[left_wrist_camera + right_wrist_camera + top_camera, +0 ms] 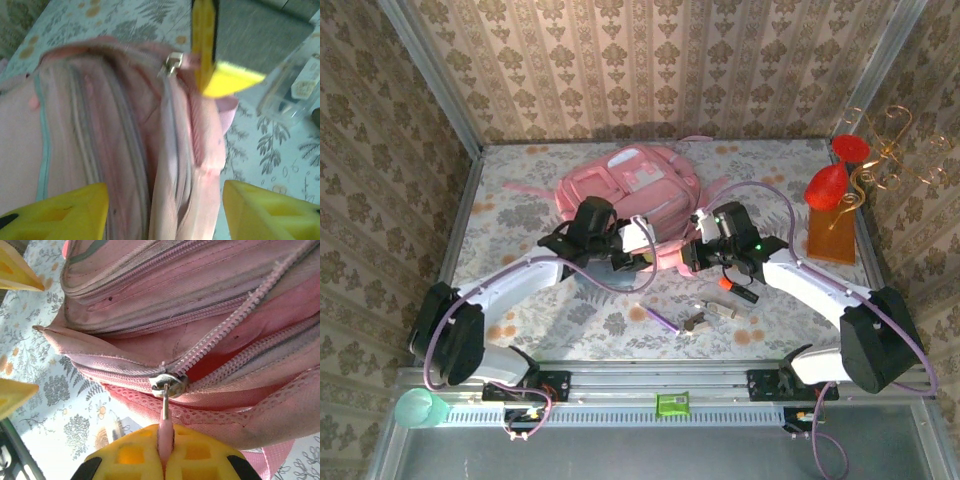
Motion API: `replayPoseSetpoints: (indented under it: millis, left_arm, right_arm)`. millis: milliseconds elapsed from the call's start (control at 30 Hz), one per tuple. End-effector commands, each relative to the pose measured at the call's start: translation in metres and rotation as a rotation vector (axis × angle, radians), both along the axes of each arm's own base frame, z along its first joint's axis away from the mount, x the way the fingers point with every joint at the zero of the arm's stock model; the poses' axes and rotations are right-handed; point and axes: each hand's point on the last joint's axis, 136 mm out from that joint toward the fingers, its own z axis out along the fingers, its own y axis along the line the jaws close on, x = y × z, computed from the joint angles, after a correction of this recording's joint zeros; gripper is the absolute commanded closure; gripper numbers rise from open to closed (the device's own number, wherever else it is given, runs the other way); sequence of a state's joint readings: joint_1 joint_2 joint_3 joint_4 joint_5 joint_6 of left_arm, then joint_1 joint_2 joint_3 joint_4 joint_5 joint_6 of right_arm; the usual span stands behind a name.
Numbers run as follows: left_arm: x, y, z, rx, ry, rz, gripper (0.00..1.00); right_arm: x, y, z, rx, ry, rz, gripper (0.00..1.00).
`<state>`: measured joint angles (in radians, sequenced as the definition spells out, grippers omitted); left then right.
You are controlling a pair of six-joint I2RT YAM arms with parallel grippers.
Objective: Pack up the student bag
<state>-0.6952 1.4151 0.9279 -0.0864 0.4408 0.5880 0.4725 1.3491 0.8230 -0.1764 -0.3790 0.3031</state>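
Damask wallpaper walls close in the far side and both flanks of a floral-print tabletop (520,215), with metal frame posts at the far corners. A large soft pink fabric backpack (630,185) lies at the far centre, its upper end close to the back wall.

From its base at the near left, the left arm slants up and rightward to the backpack's near edge. Its yellow left fingers (65,210) stand well apart, released, one on either side of a fold of pink cloth, gripping nothing.

The right arm mirrors it from the near right, wrist bent down at the backpack's near right edge. Its yellow right fingers (130,455) are clenched on a narrow pink zip pull tab (165,426) hanging from a silver metal slider (168,384); two rows of teeth spread away from the slider.

Bare tabletop lies to the left of the backpack. Just beside the bag's corner stands a clear plastic box (295,85). Between the arms, toward the near edge, lie a thin purple pen (662,318), a small metal clip (705,318) and an orange-and-black marker (738,290). Crowding the far right corner are a brown wooden block (832,240), red plastic goblets (828,185) and a gold wire stand (885,150).
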Motion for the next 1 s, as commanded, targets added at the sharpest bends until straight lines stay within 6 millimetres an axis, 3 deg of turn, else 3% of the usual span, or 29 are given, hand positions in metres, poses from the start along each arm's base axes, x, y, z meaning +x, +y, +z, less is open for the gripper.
replayPoseSetpoints:
  millis: [0,200,400,567,767,867,967]
  left_arm:
    - [0.002,-0.016,0.0,0.038,0.004,-0.032,0.41]
    - [0.01,-0.037,-0.017,0.091,0.035,-0.062,0.5]
    - [0.018,-0.039,-0.033,0.14,0.055,-0.059,0.74]
    - [0.01,-0.029,-0.039,0.151,0.03,-0.118,0.99]
    - [0.009,-0.004,-0.038,0.17,-0.002,-0.133,1.0]
    - [0.012,0.013,-0.036,0.189,-0.005,-0.094,1.0]
    - [0.019,0.033,-0.035,0.201,-0.02,-0.034,1.0]
  right_arm:
    - [0.003,0.014,0.034,0.092,-0.095,0.046,1.0]
    - [0.0,0.017,0.036,0.1,-0.095,0.055,1.0]
    - [-0.003,0.009,0.031,0.072,-0.101,0.037,1.0]
    - [0.006,-0.032,-0.003,-0.092,-0.007,-0.091,1.0]
    - [0.023,-0.081,-0.024,-0.301,0.049,-0.241,1.0]
    - [0.033,-0.097,-0.032,-0.361,0.071,-0.287,1.0]
    - [0.043,-0.1,-0.031,-0.375,0.071,-0.311,1.0]
